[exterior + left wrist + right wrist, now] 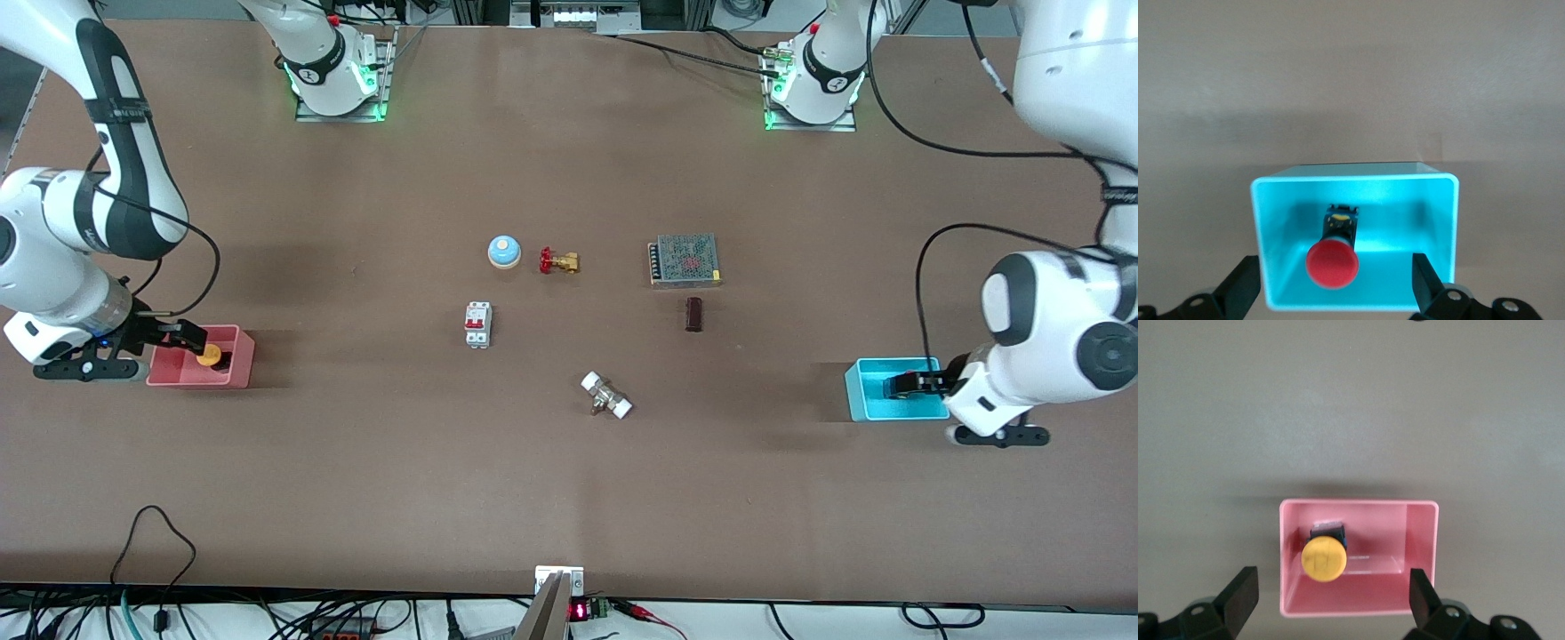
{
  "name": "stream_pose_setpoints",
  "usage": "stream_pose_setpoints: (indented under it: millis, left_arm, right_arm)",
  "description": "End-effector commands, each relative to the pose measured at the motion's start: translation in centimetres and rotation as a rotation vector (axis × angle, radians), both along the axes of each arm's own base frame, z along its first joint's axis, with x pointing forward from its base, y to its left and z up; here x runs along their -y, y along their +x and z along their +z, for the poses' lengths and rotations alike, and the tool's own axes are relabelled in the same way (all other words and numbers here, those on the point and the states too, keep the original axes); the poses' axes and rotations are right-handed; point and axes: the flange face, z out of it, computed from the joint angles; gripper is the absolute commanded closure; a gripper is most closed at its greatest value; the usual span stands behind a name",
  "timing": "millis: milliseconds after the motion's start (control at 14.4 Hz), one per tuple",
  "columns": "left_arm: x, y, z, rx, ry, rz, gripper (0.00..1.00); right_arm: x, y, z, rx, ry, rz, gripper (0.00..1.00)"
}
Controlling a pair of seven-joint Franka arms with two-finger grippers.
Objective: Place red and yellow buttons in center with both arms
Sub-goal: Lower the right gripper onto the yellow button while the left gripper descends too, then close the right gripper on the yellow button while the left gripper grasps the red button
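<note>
Red button [1331, 263] sits inside the cyan tray [1445, 230] at the left arm's end of the table, cap up toward my left wrist camera, its black base resting on the tray floor. My left gripper [1335, 293] hangs right over that tray with its fingers [1241, 288] spread wide, one on either side of the button and clear of it, gripping nothing. Yellow button [1322, 559] is in the pink tray [1421, 547] at the right arm's end, tucked toward one wall of it, and my right gripper [1331, 600] hovers over that tray the same way, fingers [1239, 595] parted and empty. Between the two trays the brown tabletop center [569, 480] carries the rest: a blue bell [503, 252] just beside a brass valve with a red handle [558, 260], a mesh-topped power supply [684, 260] with a small dark block [693, 314] nearer my front camera, a white circuit breaker [477, 324], and a fitting with white ends [606, 395] lying nearest the camera of the lot.
</note>
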Motion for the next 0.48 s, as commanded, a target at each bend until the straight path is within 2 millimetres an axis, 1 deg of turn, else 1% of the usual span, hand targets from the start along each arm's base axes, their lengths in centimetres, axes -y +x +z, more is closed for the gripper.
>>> stream_pose_setpoints:
  millis: [0, 69, 138, 208, 277, 346, 415]
  left_arm:
    - [-0.3, -1.9, -2.7, 0.030, 0.009, -0.027, 0.00]
    - [-0.5, -2.1, -3.6, 0.037, 0.007, -0.028, 0.00]
    - [-1.0, -2.2, -4.1, 0.037, 0.006, -0.024, 0.00]
    - [-1.0, -2.3, -4.5, 0.034, 0.005, -0.025, 0.00]
    - [-0.9, -2.3, -4.8, 0.030, 0.004, -0.024, 0.09]
    - [-0.9, -2.3, -4.9, 0.028, 0.003, -0.024, 0.22]
    - [-0.8, -2.5, -5.2, 0.019, 0.002, -0.025, 0.38]
  right_arm:
    - [0.8, 0.1, -2.0, 0.004, -0.005, 0.049, 0.00]
    - [1.6, 0.1, -3.0, 0.003, -0.003, 0.049, 0.00]
    - [1.9, 0.1, -3.7, 0.001, -0.002, 0.058, 0.00]
    - [1.9, 0.1, -3.9, -0.002, -0.003, 0.070, 0.00]
    - [2.0, 0.1, -4.1, -0.005, -0.002, 0.069, 0.00]
    - [2.0, 0.0, -4.8, -0.012, 0.001, 0.069, 0.00]
    - [1.9, 0.1, -5.2, -0.005, 0.001, 0.071, 0.00]
